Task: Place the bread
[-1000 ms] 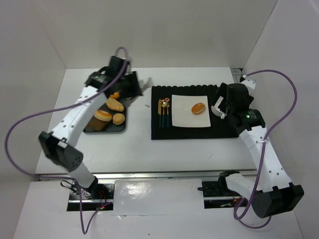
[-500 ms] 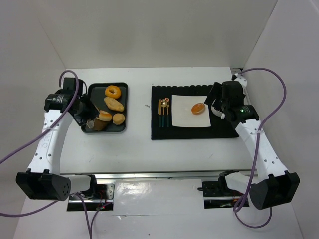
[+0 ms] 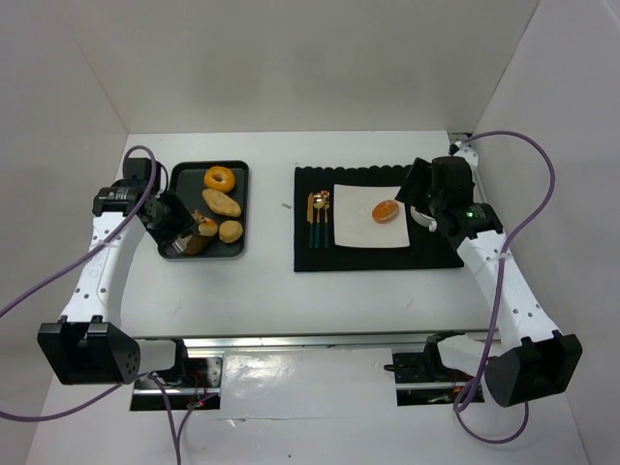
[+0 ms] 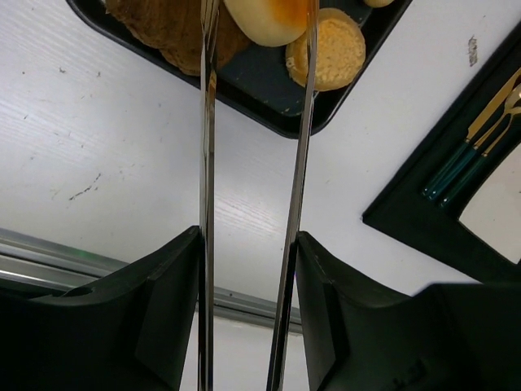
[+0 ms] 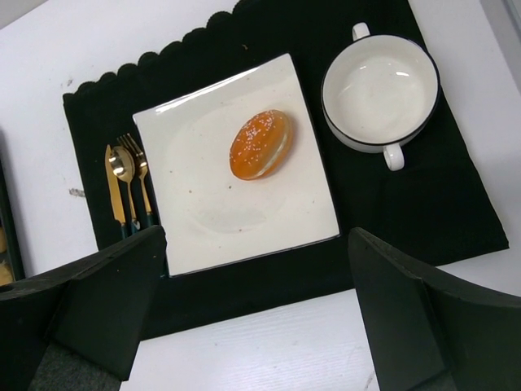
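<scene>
My left gripper [image 3: 167, 219] holds metal tongs [image 4: 207, 163], at the left side of the black tray [image 3: 238, 170]. In the left wrist view the left gripper [image 4: 248, 236] holds both tong arms, whose tips flank a pale glazed bun [image 4: 269, 16] in the tray [image 4: 269, 114]; whether they touch it is cut off. The tray also holds a ring bread [image 3: 220, 178], an oblong roll [image 3: 222, 201] and a round roll [image 3: 231, 231]. An orange bun [image 3: 387, 210] lies on the white square plate [image 3: 354, 228]. My right gripper [image 3: 418, 199] is open and empty above the plate's right side.
A black placemat [image 3: 378, 257] holds the plate, gold and teal cutlery [image 3: 320, 218] and a white handled bowl [image 5: 380, 92]. A dark brown bread [image 4: 163, 28] lies at the tray's near left corner. White walls close in the table on three sides.
My left arm has swung from over the tray's far edge to its left side, and the tongs have closed in on the pale bun. The right gripper moved slightly to the left.
</scene>
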Tool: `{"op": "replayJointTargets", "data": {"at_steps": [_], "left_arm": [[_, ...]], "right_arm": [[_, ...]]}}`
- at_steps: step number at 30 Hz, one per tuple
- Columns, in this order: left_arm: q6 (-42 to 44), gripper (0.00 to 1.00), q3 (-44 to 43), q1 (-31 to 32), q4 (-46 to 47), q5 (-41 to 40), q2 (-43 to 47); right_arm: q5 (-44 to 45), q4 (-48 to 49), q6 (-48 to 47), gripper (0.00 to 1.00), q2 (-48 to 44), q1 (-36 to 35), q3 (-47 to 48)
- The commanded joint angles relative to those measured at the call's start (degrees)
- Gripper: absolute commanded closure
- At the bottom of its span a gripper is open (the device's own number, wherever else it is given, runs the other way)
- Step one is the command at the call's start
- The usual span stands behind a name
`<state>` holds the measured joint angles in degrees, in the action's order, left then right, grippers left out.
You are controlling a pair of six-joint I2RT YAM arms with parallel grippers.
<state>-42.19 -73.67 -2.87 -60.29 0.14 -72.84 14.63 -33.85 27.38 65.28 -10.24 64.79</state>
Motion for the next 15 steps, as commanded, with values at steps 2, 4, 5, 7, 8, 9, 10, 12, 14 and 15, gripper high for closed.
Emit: {"op": "replayJointTargets", "data": {"at_steps": [2,4,5,7,8,9,10,12,14,15], "left_arm": [[0.45,0.41,-2.80,-0.38,2.90,1.88,-1.34],[0.45,0.41,-2.09,-0.90,3.69,2.40,-2.04],[0.45,0.41,-1.48,-0.91,3.69,2.93,-2.04],[0.45,0.41,-0.69,-0.91,4.92,3.54,-3.27],[0.45,0.41,0.27,-0.91,4.92,3.55,-3.27],[0.45,0.41,1.32,-0.91,5.70,4.16,-3.28],[0.45,0.41,1.33,-0.91,6.23,4.16,-3.28],[0.45,0.43,1.33,-0.91,6.24,4.96,-3.28],[0.45,0.50,1.33,-0.91,6.24,5.48,-3.28],[0.45,0.53,0.38,-0.91,6.24,5.48,-3.28]], "right_arm": [[-1.35,2.47,-1.18,0.00,0.11,-0.13,-0.28],[-1.36,2.47,-1.18,0.00,0.64,-0.66,-0.28],[-1.36,2.47,-1.18,0.00,0.64,-0.66,-0.28],[-0.84,2.47,-1.18,0.00,0.64,-1.19,-0.28],[-0.83,2.47,-1.18,0.00,0.64,-1.19,-0.28],[-0.83,2.47,-1.18,0.00,0.64,-1.19,-0.28],[-0.83,2.47,-1.18,0.00,0.64,-1.19,-0.81],[-0.83,2.47,-1.18,0.00,0.64,-1.19,-0.81],[-0.83,2.47,-1.18,0.00,0.64,-1.19,-0.81],[-0.23,2.47,-1.18,0.00,0.64,-1.19,-0.81]]}}
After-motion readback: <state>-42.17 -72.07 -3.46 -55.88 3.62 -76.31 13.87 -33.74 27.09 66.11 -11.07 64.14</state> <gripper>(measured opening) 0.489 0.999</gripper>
